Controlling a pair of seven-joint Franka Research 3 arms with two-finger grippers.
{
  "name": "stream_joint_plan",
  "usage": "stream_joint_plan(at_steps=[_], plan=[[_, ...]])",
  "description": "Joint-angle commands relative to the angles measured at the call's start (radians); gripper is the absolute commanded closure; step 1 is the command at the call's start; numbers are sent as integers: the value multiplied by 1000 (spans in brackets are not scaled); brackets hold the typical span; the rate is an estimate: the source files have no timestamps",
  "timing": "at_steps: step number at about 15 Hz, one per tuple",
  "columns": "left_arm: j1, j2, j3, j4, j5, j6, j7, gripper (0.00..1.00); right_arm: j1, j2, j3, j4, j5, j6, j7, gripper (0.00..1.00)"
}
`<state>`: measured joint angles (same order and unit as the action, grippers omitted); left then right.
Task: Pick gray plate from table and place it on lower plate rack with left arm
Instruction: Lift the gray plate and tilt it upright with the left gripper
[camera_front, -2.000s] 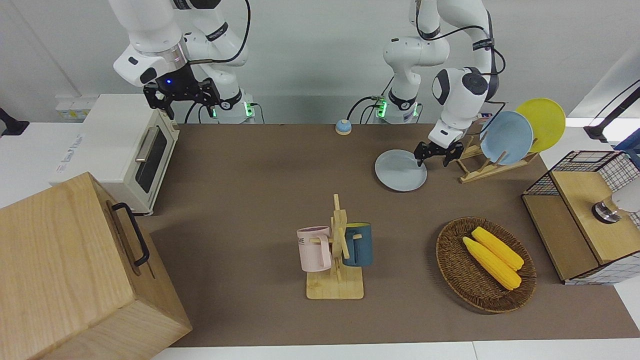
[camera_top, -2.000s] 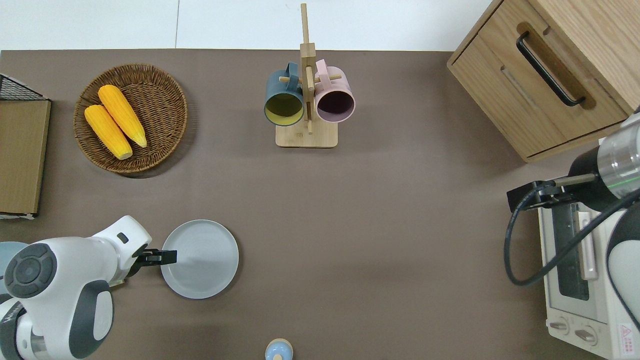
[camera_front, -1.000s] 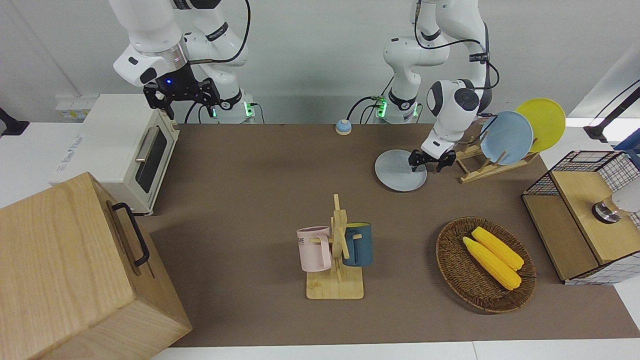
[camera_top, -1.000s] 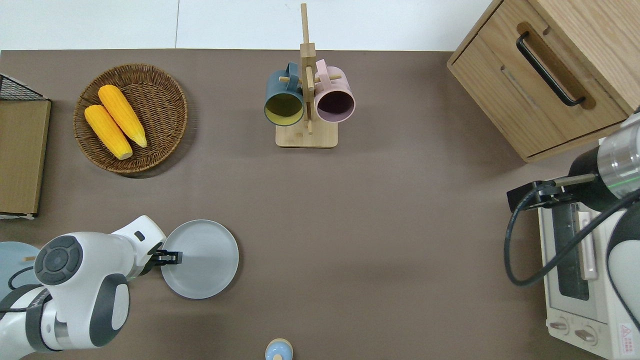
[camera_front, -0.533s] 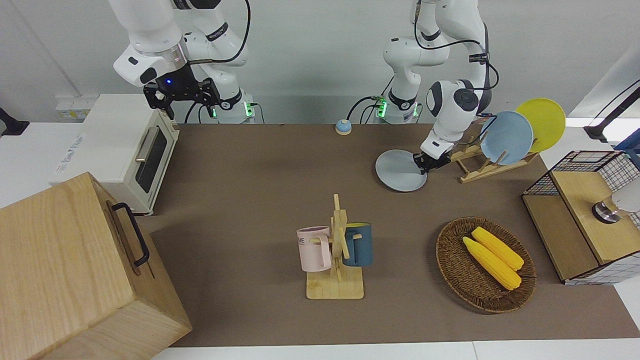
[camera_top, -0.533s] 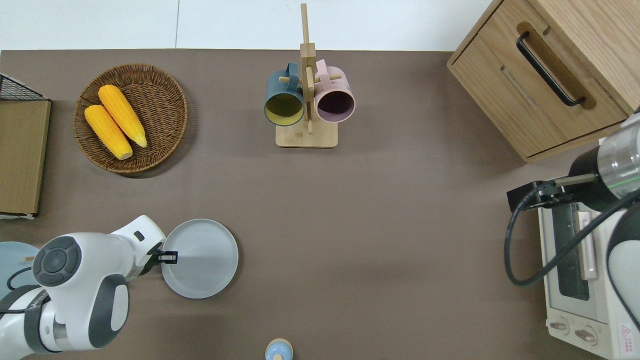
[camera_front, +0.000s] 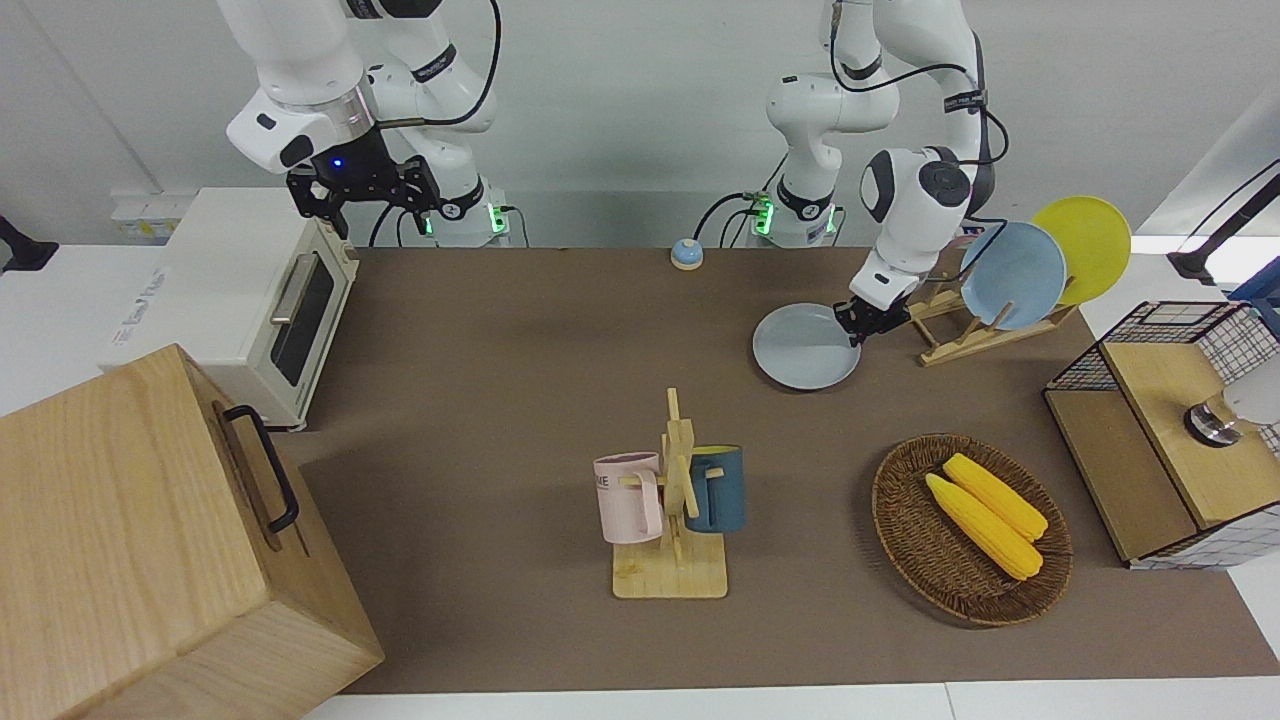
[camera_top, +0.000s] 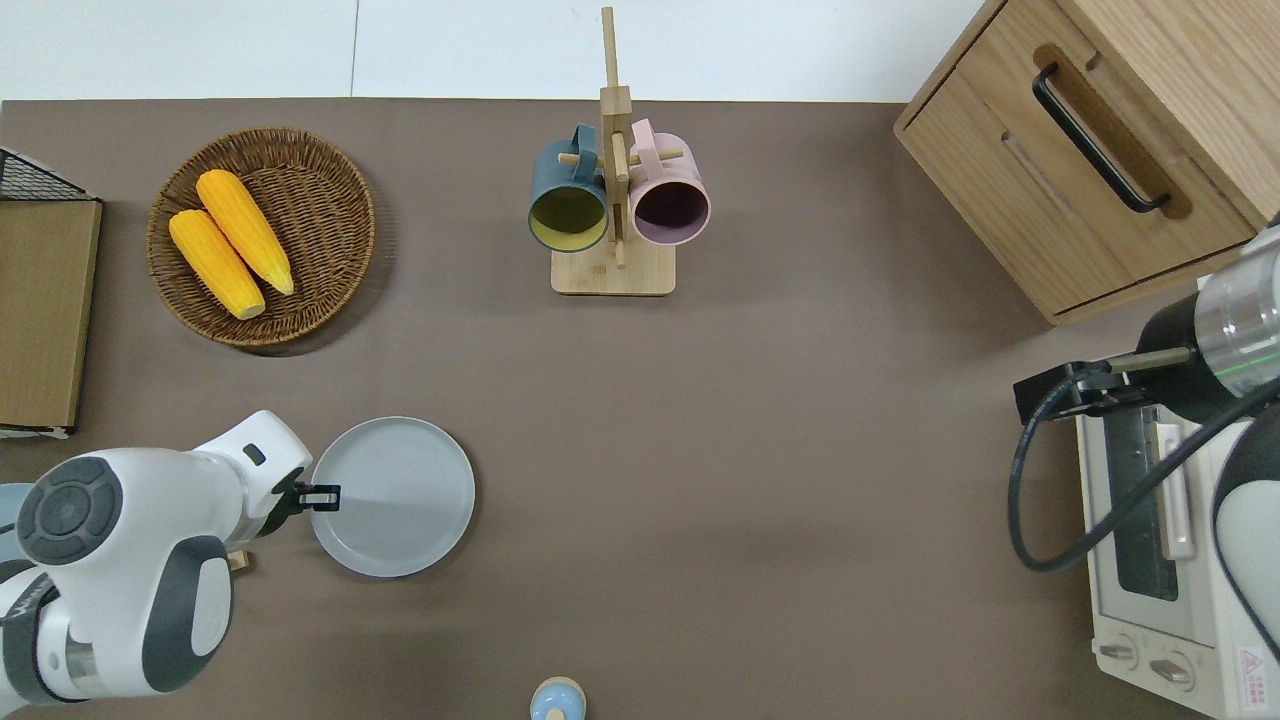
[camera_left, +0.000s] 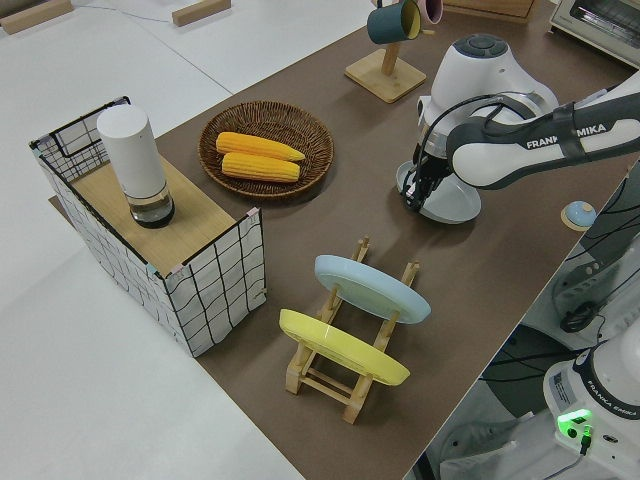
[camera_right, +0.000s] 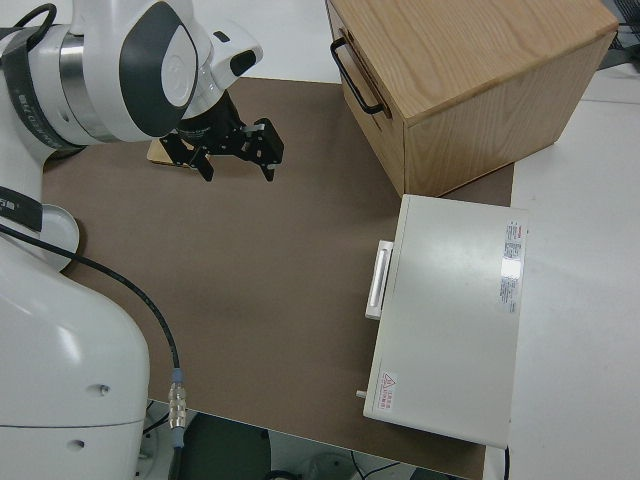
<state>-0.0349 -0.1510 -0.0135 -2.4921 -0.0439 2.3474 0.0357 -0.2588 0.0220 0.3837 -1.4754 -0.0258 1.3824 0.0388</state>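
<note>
The gray plate hangs nearly flat, just above the brown table. My left gripper is shut on the plate's rim, on the edge toward the left arm's end. The lower plate rack stands beside it, still nearer that end. A blue plate and a yellow plate lean in its slots. My right arm is parked, its gripper open.
A wicker basket with two corn cobs lies farther from the robots than the plate. A mug stand with two mugs is mid-table. A wire crate, a toaster oven, a wooden drawer box and a small bell are around.
My left gripper came down to the plate's rim and shut on it. The plate then rose a little and shifted slightly away from the robots.
</note>
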Motion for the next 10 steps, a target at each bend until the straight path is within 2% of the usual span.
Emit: stream_joint_plan(at_steps=[1,10], plan=[[-3,-44,9,97,-7,-147,-17,1000,-23,-2,21,7,-5,-11,12,17],[-8,-68,9,363,-8,-515,-40,1000,-23,-2,21,6,-6,-11,12,17]])
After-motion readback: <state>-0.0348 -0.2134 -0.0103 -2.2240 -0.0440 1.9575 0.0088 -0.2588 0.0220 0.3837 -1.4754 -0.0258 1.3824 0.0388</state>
